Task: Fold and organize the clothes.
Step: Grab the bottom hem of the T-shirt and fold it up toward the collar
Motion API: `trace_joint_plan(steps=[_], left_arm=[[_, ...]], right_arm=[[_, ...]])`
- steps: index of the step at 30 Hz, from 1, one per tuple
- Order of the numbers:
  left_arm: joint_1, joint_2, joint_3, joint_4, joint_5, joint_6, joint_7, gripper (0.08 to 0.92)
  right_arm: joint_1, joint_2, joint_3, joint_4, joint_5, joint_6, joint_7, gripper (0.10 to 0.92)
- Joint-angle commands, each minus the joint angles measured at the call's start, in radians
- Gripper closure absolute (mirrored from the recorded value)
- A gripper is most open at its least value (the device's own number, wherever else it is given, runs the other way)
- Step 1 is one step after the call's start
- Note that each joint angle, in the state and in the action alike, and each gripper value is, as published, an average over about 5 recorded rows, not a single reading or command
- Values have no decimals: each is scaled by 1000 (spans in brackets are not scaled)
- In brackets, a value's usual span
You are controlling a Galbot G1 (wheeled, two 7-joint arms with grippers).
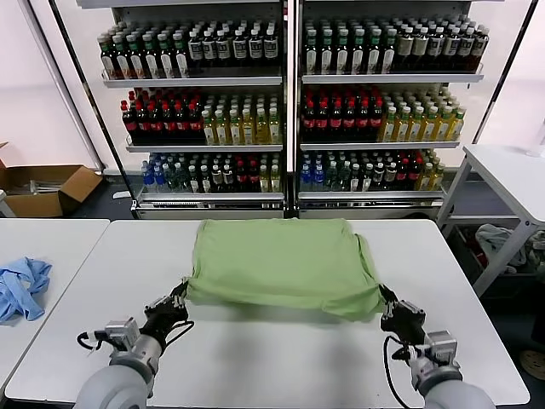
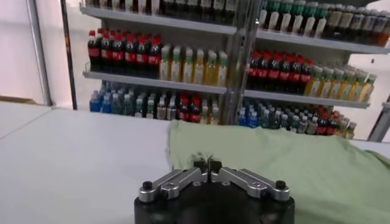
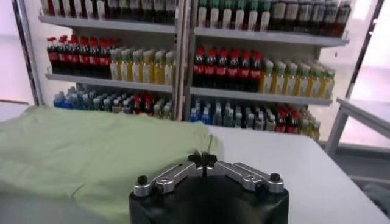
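Observation:
The light green shirt (image 1: 281, 260) lies spread across the far half of the white table (image 1: 272, 358). Its near edge hangs a little above the tabletop and casts a shadow. My left gripper (image 1: 181, 294) is shut on the shirt's near left corner. My right gripper (image 1: 385, 300) is shut on its near right corner. In the left wrist view the jaws (image 2: 207, 163) are pinched together on the cloth edge (image 2: 274, 164). In the right wrist view the jaws (image 3: 202, 159) are pinched on the cloth's corner (image 3: 91, 152). The collar, buttons and printed patch are hidden.
A crumpled light blue garment (image 1: 21, 285) lies on the separate table at the left. Shelves of bottles (image 1: 289, 111) stand behind the table. A cardboard box (image 1: 43, 187) sits on the floor at the far left. Another white table (image 1: 511, 170) stands at the right.

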Motion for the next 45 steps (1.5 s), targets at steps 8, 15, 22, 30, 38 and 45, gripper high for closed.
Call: trace_joint_plan(steps=[8, 15, 22, 30, 38, 45], left_arm=[[-344, -81, 139, 294, 47, 73, -22, 921], [-364, -95, 154, 336, 58, 71, -16, 921], [-368, -109, 164, 359, 77, 74, -18, 921], [-387, -128, 176, 420, 102, 77, -23, 920], [-391, -114, 187, 433, 116, 80, -5, 788], [-364, -91, 172, 381, 128, 79, 4, 589]], right_arm=[[405, 3, -193, -338, -36, 27, -56, 919], [441, 17, -219, -416, -70, 50, -86, 919], [451, 41, -234, -460, -94, 64, -98, 919], [448, 66, -243, -501, -103, 44, -94, 919], [448, 70, -243, -500, -102, -21, -77, 774], [431, 65, -203, -427, -82, -59, -56, 575]])
